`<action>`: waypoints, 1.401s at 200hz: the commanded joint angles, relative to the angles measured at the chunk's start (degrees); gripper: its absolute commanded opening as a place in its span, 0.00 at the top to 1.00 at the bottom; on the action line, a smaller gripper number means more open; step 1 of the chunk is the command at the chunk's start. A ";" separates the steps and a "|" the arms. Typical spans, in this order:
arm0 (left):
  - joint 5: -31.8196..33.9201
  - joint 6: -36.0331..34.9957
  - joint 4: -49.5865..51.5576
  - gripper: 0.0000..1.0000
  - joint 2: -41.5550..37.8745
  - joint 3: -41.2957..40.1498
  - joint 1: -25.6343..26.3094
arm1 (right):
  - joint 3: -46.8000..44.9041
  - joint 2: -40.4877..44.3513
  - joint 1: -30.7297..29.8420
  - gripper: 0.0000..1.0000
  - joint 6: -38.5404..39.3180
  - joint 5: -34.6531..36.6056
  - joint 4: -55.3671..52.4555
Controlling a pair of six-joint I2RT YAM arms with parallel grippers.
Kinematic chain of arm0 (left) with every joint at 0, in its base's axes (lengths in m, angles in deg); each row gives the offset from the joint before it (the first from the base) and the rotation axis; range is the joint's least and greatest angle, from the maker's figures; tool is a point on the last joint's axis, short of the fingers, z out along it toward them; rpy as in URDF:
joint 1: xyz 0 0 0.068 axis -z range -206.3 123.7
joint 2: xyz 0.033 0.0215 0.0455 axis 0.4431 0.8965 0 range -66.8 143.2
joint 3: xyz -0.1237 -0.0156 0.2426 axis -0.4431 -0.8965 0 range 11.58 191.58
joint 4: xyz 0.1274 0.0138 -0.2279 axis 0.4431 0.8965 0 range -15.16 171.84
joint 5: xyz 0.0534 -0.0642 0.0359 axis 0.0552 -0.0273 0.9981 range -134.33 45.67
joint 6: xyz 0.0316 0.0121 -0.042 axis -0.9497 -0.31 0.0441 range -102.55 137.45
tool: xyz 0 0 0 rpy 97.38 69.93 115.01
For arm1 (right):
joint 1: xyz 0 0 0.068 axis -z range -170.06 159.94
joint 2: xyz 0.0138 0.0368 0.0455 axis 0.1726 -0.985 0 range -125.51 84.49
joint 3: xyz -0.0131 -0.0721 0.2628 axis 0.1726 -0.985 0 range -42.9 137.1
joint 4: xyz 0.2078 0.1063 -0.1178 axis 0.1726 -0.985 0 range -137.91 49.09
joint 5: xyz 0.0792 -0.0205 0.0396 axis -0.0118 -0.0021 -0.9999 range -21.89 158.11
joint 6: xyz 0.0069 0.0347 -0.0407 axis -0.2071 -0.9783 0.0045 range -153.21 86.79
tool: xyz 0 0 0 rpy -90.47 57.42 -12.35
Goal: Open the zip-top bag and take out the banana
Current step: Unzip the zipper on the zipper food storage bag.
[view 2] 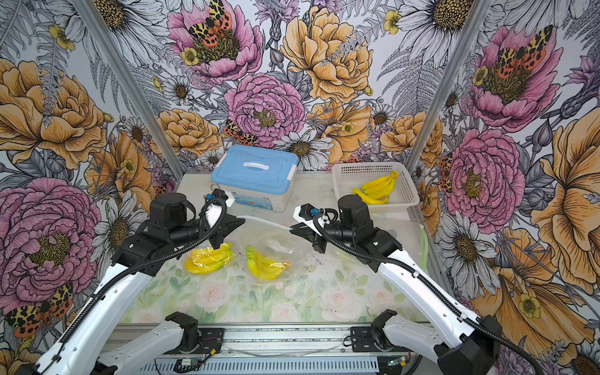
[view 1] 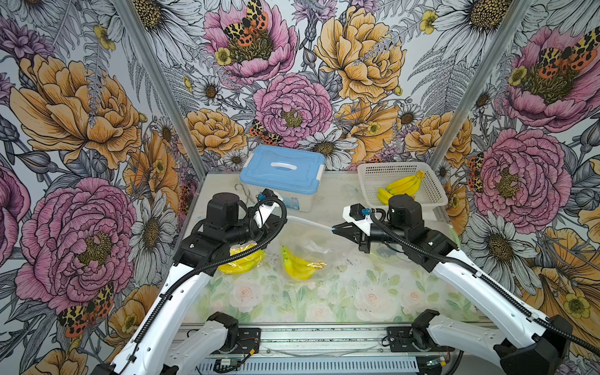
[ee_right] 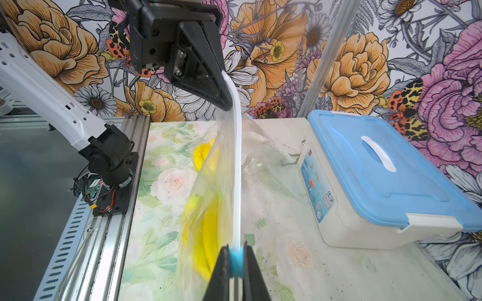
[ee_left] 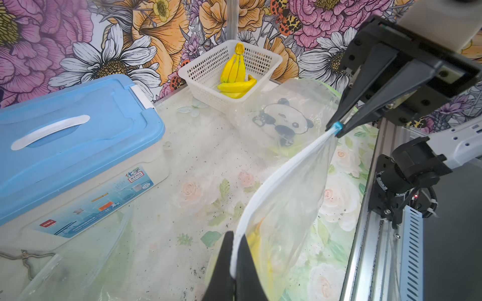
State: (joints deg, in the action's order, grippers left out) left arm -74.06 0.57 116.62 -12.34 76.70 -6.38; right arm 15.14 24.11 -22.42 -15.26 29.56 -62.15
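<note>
Both arms are on the bag right now. The left gripper point(ee_left: 235, 235) is clamped on one end of the white zip strip point(ee_left: 273, 177). The right gripper point(ee_right: 235, 254) is pinched shut on the little blue slider point(ee_right: 236, 260) at the other end. So the strip is stretched between them like a clothesline, with the clear bag point(view 1: 311, 246) sagging below it.

The banana point(view 1: 298, 264) is inside that bag, below the strip and between the two grippers, a bit closer to the left one. It looks like it's resting on the tabletop point(view 1: 357, 292) rather than dangling.

What matters for the next move, I think, is that the strip's long axis runs straight from the right gripper to the left. The seal looks closed the whole way. So the slider probably has to travel along that line toward the left gripper while the left holds its end steady. If it gets pulled off that line, I'd guess the bag just twists.

Readable stuff:
- The blue-lidded box point(view 1: 282, 168) beyond the left gripper has a label with Chinese characters and a small red logo. It might say "deli", but I can't swear to it.
- In the left wrist view, a second bag point(ee_left: 284, 122) under the right gripper has a cartoon panda on it.

There are also bananas point(view 1: 402, 186) in the white basket point(view 1: 373, 185) beyond the right gripper.
</note>
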 commanded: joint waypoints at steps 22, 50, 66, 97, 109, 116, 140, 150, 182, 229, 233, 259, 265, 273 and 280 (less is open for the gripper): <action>7.68 -0.69 -1.44 1.00 -0.27 -0.27 -3.63 | -3.60 6.74 2.19 0.99 -2.37 4.09 -5.54; 6.83 -1.15 -1.44 1.00 -0.14 -0.06 -5.24 | -4.85 9.07 2.89 0.99 -2.54 5.04 -7.14; 6.61 -1.45 -1.44 1.00 -0.05 0.15 -5.86 | -5.25 9.90 3.17 1.00 -2.62 5.38 -7.85; 6.62 -1.62 -1.44 1.00 0.03 0.06 -6.04 | -6.17 11.34 3.61 1.00 -2.60 5.75 -9.22; 6.42 -1.65 -1.44 1.00 0.04 -0.09 -6.04 | -6.47 11.89 3.75 1.00 -2.58 5.81 -9.65; 6.51 -1.66 -1.44 1.00 -0.04 -0.23 -6.04 | -6.65 12.20 3.83 1.00 -2.58 5.89 -9.92; 6.46 -1.66 -1.42 1.00 -0.14 -0.35 -6.11 | -7.05 12.95 4.03 1.00 -2.62 5.97 -10.66; 6.34 -1.66 -1.44 1.00 -0.14 -0.43 -6.18 | -7.09 13.23 4.10 1.00 -2.72 5.96 -10.92; 6.08 -1.62 -1.44 1.00 -0.14 -0.42 -6.12 | -7.50 13.91 4.41 1.00 -2.64 6.00 -11.46; 4.50 -1.40 -1.70 1.00 -0.05 -0.90 -5.89 | -7.33 13.68 4.37 1.00 -2.68 5.45 -11.85; 4.58 -1.46 -1.66 1.00 -0.12 -0.93 -5.82 | -7.45 13.81 4.41 1.00 -2.72 5.49 -11.94; 4.49 -1.57 -1.70 1.00 0.34 -0.82 -5.43 | -7.72 14.74 4.50 1.00 -2.70 5.60 -12.60; 4.38 -1.57 -1.70 1.00 0.45 -0.74 -5.43 | -7.85 14.94 4.49 1.00 -2.67 5.59 -12.67; 4.34 -1.61 -1.70 1.00 0.77 -0.66 -5.08 | -7.86 15.07 4.50 1.00 -2.77 5.29 -12.77; 4.33 -1.74 -1.78 1.00 1.12 -0.47 -4.66 | -7.73 14.91 4.52 1.00 -3.03 4.67 -12.86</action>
State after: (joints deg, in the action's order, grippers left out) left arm -72.66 -0.57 116.82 -11.86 76.44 -10.77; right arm 8.06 37.60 -18.84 -17.36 34.00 -71.54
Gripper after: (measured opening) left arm 0.045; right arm 0.102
